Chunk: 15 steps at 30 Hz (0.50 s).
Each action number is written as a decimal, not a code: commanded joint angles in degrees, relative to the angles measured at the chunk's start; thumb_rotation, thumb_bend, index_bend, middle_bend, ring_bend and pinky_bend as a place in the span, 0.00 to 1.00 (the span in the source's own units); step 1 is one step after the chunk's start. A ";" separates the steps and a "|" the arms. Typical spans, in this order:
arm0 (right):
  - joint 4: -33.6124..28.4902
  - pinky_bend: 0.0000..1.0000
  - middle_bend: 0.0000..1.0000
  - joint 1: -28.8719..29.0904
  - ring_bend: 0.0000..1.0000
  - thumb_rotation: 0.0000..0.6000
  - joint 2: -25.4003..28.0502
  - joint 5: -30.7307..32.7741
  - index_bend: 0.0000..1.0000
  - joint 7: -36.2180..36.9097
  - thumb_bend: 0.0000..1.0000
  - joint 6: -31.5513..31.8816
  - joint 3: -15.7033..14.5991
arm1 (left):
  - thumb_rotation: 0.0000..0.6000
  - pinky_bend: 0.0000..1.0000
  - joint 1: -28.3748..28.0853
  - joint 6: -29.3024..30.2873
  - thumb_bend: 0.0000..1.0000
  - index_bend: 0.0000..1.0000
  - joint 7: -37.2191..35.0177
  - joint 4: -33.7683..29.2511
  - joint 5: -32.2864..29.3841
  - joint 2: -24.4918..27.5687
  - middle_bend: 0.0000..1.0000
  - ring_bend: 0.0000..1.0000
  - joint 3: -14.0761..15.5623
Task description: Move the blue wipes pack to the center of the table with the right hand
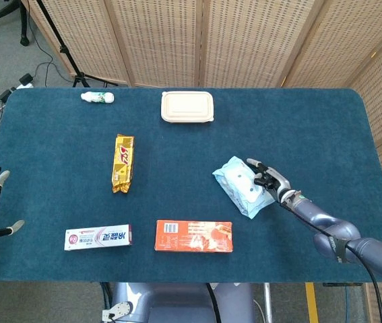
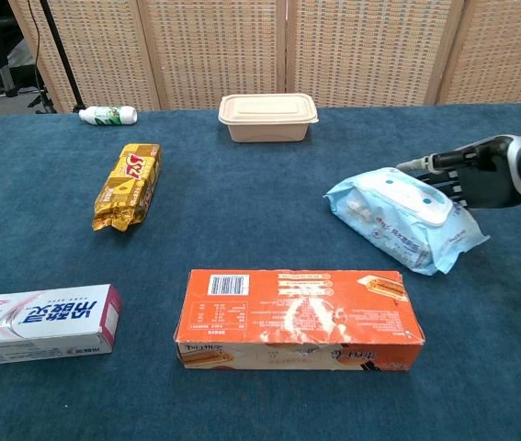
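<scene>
Wipes pack (image 1: 242, 187), long axis diagonal, lies just left of the right robot hand (image 1: 268, 180), whose fingers grip it; tabletop (image 1: 177, 148) centre farther left.

Bright, even light — soft faint shadows, glare on the orange carton; both views sharp, little edge distortion.

The bench (image 1: 56, 134) wears a deep teal-blue cloth. The wipes pack (image 1: 243, 187) at the dark grey right robot hand (image 1: 269, 180) is pale blue with a white lid. Beyond it sits a cream food box (image 1: 187, 106); nearer, an orange carton (image 1: 193, 236); farther off, a gold-and-red snack bag (image 1: 123, 162) and a white, red-ended toothpaste box (image 1: 98, 237).
</scene>
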 commanded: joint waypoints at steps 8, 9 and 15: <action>-2.35 0.03 0.00 3.80 0.00 1.00 -4.50 13.16 0.05 -14.03 1.00 -2.17 4.60 | 1.00 0.00 -0.28 -0.66 0.00 0.00 -0.15 0.13 -0.82 0.04 0.00 0.00 -0.25; -2.48 0.03 0.00 4.00 0.00 1.00 -4.65 13.90 0.05 -14.79 1.00 -2.11 4.73 | 1.00 0.00 -0.29 -0.67 0.00 0.00 -0.18 0.12 -0.86 0.06 0.00 0.00 -0.27; -4.60 0.03 0.01 5.73 0.00 1.00 -5.27 20.30 0.06 -21.64 1.00 -1.25 5.46 | 1.00 0.00 -0.47 -1.13 0.00 0.00 -0.22 0.23 -1.35 0.08 0.00 0.00 -0.38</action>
